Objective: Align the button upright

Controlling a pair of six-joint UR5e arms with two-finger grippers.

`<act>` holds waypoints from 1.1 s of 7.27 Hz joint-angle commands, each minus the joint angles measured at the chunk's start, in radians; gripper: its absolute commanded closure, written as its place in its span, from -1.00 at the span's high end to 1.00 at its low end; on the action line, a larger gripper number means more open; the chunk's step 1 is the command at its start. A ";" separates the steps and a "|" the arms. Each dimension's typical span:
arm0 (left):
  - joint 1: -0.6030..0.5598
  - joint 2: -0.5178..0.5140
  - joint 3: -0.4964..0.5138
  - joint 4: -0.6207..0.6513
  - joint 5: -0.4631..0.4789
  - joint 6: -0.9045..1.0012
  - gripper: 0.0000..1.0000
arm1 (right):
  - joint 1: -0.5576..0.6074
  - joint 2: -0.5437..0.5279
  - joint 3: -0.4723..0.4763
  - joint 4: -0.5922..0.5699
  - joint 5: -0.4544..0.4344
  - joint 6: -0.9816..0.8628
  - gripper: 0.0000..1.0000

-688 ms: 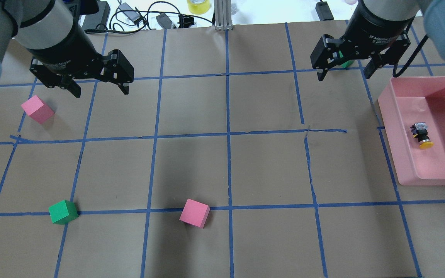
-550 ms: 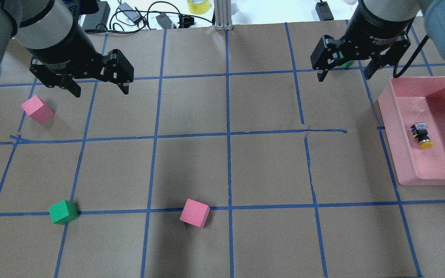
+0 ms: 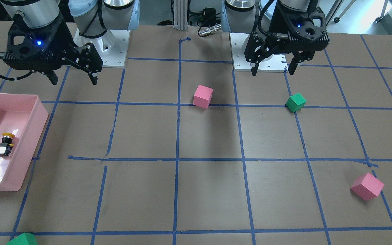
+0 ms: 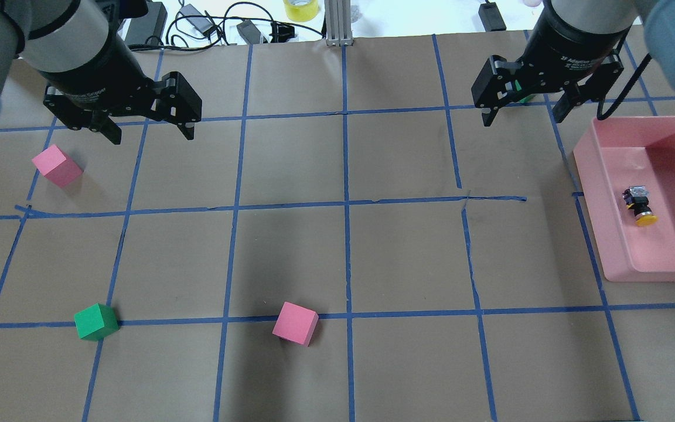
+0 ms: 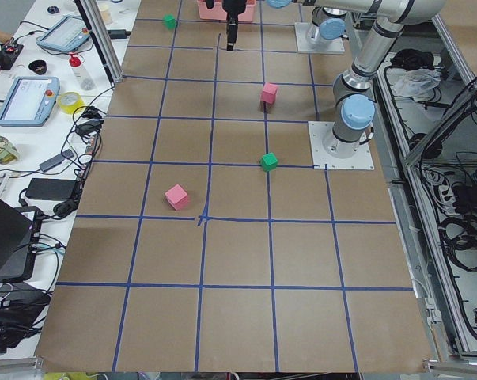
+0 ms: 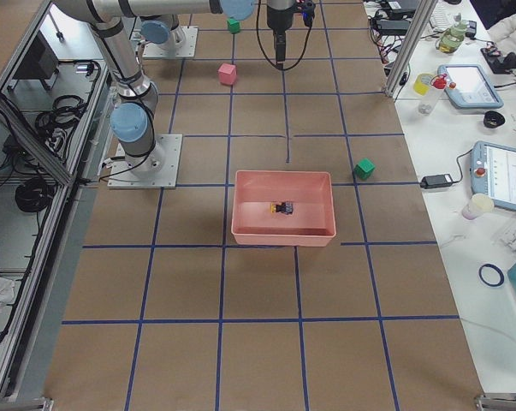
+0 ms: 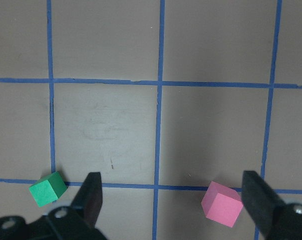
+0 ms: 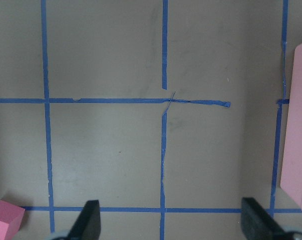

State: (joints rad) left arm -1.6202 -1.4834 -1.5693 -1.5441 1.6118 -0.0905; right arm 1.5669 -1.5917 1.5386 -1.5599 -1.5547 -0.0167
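Note:
The button has a yellow cap, a black body and a whitish block. It lies on its side inside the pink bin at the table's right edge. It also shows in the front view and the right view. My right gripper is open and empty. It hangs above the table, left of and beyond the bin, apart from the button. My left gripper is open and empty at the far left. In each wrist view the fingers are spread wide.
A pink cube lies near the left gripper. A green cube and a second pink cube lie at the front. Another green cube is partly hidden behind the right gripper. Cables and a tape roll lie beyond the far edge.
Both grippers have shifted only slightly and remain open. The button, the bin and the cubes have not moved.

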 commanded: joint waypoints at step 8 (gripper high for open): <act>-0.001 -0.002 -0.001 0.018 0.000 -0.002 1.00 | -0.011 0.015 0.005 -0.003 -0.088 0.001 1.00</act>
State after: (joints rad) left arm -1.6214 -1.4849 -1.5708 -1.5263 1.6122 -0.0920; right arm 1.5624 -1.5793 1.5417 -1.5645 -1.6030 -0.0132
